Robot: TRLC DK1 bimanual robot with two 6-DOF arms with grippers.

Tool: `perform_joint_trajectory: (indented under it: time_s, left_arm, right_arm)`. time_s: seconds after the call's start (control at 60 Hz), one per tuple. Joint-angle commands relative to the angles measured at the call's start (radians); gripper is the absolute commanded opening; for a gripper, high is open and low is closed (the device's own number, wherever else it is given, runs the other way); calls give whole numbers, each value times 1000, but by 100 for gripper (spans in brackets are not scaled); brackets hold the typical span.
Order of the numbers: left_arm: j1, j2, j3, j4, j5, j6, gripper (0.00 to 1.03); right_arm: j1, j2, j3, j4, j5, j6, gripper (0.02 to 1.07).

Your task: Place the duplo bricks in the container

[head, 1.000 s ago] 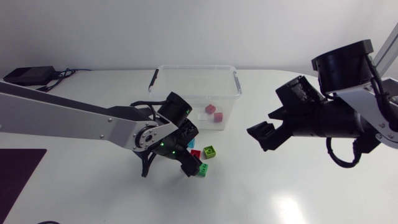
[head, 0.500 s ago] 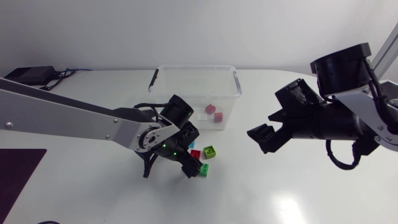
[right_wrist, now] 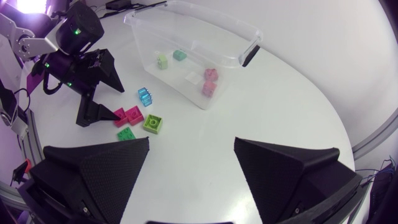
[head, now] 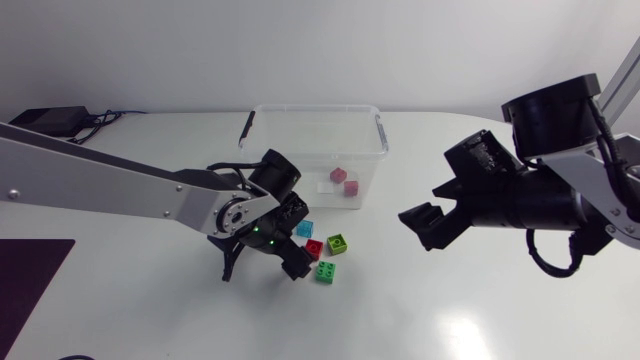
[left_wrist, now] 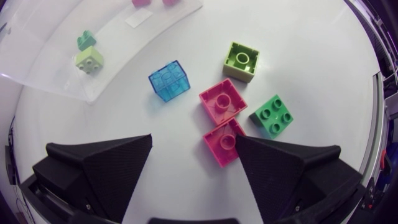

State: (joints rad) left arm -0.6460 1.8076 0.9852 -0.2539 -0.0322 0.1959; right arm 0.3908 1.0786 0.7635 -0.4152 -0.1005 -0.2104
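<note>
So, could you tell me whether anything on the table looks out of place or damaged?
Nothing stands out. The container stands upright, some bricks inside. A blue brick, two pink bricks and two green bricks lie loose on the table beside it, under the open left gripper; none looks damaged.

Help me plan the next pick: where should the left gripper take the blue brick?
Grip the blue brick by two opposite side walls, coming down from above: it stands apart from the pink bricks and the container, so the open left gripper should fit.

Silver-grey links (head: pixel 100 182), blk joints (head: pixel 240 215) w/ green LEDs (head: pixel 262 229), blk wedge fingers (left_wrist: pixel 99 168)
</note>
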Motion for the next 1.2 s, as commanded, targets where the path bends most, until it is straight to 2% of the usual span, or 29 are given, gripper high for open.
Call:
perform_joint_trajectory:
  time_s: [0.0, 0.167, 0.283, 0.433, 0.867, 0.983, 1.0, 1.05, 1.083, 1.183]
  left_arm:
    - [22, 7, -39, -16, -9, 22, 93]
    - [43, -82, -48, -36, -8, 23, 93]
    - [17, -111, -22, -44, -8, 5, 93]
    - [-4, -77, -11, -50, -8, -12, 93]
    - [3, 36, 24, -54, -8, -33, 92]
    - [5, 61, 24, -53, -8, -38, 77]
    - [5, 65, 24, -54, -8, -41, 69]
    - [6, 70, 24, -53, -8, -44, 52]
    - [6, 73, 24, -53, -8, -44, 34]
    - [-1, 76, 13, -54, -9, -42, 29]
  right_arm:
    - [0, -14, -35, 4, -2, -14, 101]
    - [2, -19, -41, 7, -2, -14, 101]
    - [3, -19, -38, 6, -2, -11, 101]
    - [3, -29, -43, 3, -2, -12, 101]
    - [-23, -55, -78, 7, -24, -26, 101]
    - [-21, -63, -101, 12, -30, -26, 101]
    - [-18, -63, -105, 12, -33, -24, 101]
    - [-10, -63, -116, 15, -34, -20, 101]
    - [5, -60, -128, 23, -36, -15, 101]
    - [79, -31, -150, 49, -38, -15, 101]
